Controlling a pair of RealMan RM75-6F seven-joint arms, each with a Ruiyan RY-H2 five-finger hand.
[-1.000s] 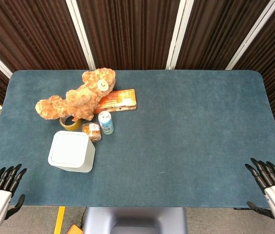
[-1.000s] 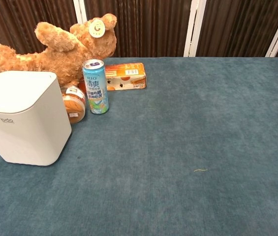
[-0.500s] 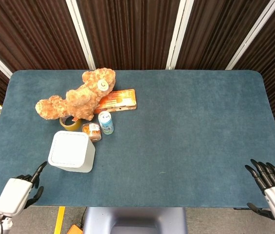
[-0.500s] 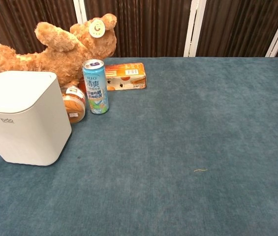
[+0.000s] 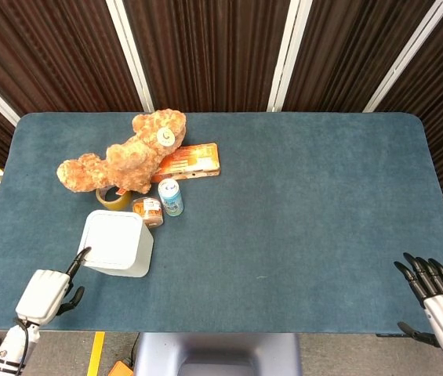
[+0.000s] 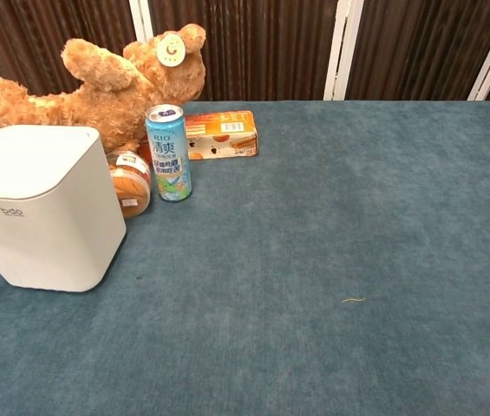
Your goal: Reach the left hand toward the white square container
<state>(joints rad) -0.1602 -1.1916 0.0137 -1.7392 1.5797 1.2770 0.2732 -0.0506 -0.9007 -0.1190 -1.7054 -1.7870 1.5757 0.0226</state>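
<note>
The white square container (image 5: 116, 244) stands near the table's front left; in the chest view the white square container (image 6: 43, 206) fills the left side. My left hand (image 5: 46, 294) hovers at the table's front left edge, just left of and below the container, holding nothing, one dark fingertip reaching to the container's lower left corner; touching or apart cannot be told. My right hand (image 5: 439, 296) rests off the front right corner, fingers spread and empty. Only a dark fingertip of my left hand shows in the chest view.
Behind the container sit a small orange jar (image 5: 150, 211), a blue drink can (image 5: 171, 197), a tape roll (image 5: 114, 197), a brown plush bear (image 5: 127, 153) and an orange box (image 5: 190, 161). The blue table (image 5: 299, 204) stretches to the right.
My left hand has risen from below the front left corner and moved right and forward toward the container. The right hand has stayed put.
</note>
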